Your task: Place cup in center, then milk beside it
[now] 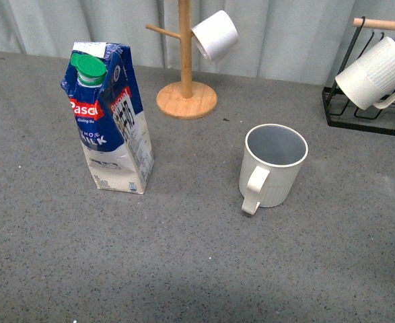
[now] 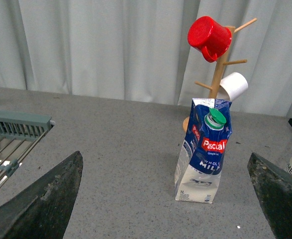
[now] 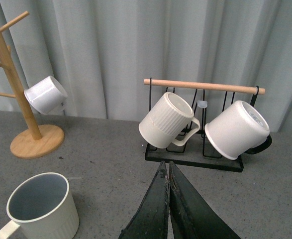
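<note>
Cup [image 1: 272,166] and milk [image 1: 111,121] upright on grey tabletop [image 1: 197,276], neither held.

The cup stands right of centre, handle toward the robot; the milk is well apart on its left. The cup looks heavy, stiff, breakable and glazed-slick, so its wall at the rim suits best. The carton's creased sides suggest soft walls, so a gentle mid-body squeeze seems wise. Left claw [image 2: 164,157] gapes wide; right claw [image 3: 168,167] is pressed together on nothing. The tabletop is flat, matte and speckled. A mug tree [image 1: 186,67], a rack [image 1: 358,118] and a curtain [image 1: 284,33] sit behind.

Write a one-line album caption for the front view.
A milk carton and an upright cup stand apart on a grey table, a wooden mug tree behind.
</note>
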{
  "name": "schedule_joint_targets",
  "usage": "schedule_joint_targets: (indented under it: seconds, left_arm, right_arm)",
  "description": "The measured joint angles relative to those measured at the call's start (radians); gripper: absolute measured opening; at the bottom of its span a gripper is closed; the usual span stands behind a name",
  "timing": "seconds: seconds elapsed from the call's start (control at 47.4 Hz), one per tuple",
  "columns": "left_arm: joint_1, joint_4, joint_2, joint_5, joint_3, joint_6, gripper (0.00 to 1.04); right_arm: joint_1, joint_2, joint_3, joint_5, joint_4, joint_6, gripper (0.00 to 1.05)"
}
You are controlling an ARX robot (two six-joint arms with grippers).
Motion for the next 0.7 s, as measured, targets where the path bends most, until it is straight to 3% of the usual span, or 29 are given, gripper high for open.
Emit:
schedule_joint_targets:
  seconds: [0.697]
  left_arm:
    - [0.0, 0.0, 0.0, 0.0, 0.0, 0.0, 0.98]
  right_arm:
    - [0.0, -0.573, -0.057, -0.003, -0.491, 0.0, 0.01]
